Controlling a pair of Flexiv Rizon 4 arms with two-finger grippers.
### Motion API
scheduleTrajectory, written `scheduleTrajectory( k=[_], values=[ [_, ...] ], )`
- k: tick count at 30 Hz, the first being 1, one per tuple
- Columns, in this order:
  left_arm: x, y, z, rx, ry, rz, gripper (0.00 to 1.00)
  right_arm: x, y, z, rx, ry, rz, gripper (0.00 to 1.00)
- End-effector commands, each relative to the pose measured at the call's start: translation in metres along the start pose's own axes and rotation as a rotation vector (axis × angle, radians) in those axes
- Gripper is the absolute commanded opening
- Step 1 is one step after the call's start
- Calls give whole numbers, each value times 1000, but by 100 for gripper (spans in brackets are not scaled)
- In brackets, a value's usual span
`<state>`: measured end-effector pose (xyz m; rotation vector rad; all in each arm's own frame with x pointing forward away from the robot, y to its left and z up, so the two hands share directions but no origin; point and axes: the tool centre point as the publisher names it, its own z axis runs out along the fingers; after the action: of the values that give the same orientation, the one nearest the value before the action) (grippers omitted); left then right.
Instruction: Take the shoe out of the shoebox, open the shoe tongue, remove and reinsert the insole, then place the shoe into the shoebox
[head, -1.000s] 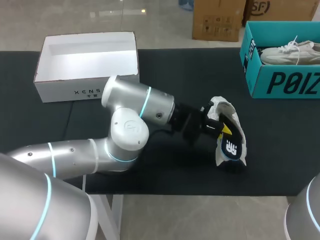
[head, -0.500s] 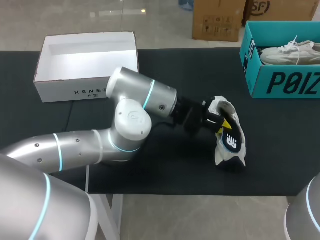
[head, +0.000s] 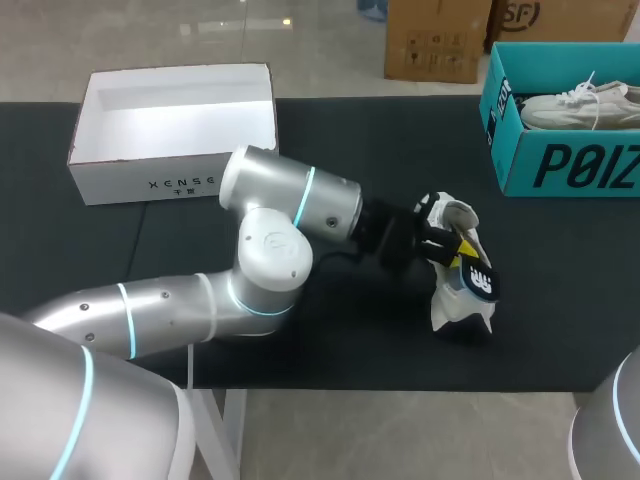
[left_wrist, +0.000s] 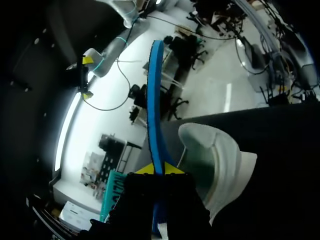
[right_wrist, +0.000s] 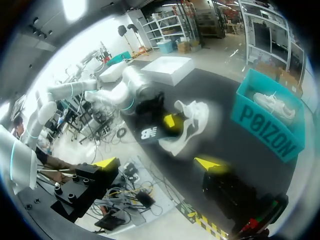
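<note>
From above, our left gripper (head: 452, 250) grips the dark insole (head: 478, 282) over the white shoe (head: 448, 305), which lies on the table (head: 350, 140), well apart from the white box (head: 175, 130).

Left wrist: both yellow tips clamp the insole's blue edge, with the shoe just beside.

Right wrist: our right gripper (right_wrist: 157, 163) hangs with fingers spread wide, off the shoe.

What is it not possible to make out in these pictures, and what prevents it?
- Head view: the opening of the shoe, behind the insole and the left fingers.
- Head view: the teal box, cut off by the right edge.
- Left wrist view: the insole's flat face; only its edge shows.
</note>
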<state>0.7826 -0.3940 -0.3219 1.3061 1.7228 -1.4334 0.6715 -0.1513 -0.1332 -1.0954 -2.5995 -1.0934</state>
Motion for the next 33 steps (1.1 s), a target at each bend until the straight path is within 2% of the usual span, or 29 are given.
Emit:
scheduleTrajectory(
  k=[1, 6, 19, 26, 33],
  values=[
    [0, -20, -7, -23, -20, -2, 0, -1, 0, 0, 3, -1, 1, 100],
    [-4, -34, 2, -7, -68, -7, 0, -1, 0, 0, 3, -1, 1, 100],
    [-14, -55, 23, 31, -217, -20, 0, -1, 0, 0, 3, -1, 1, 100],
    [-21, -72, 17, 19, -245, -19, 0, -1, 0, 0, 3, -1, 1, 100],
    [-16, -85, 6, -1, -192, -33, 0, -1, 0, 0, 3, -1, 1, 100]
  ],
)
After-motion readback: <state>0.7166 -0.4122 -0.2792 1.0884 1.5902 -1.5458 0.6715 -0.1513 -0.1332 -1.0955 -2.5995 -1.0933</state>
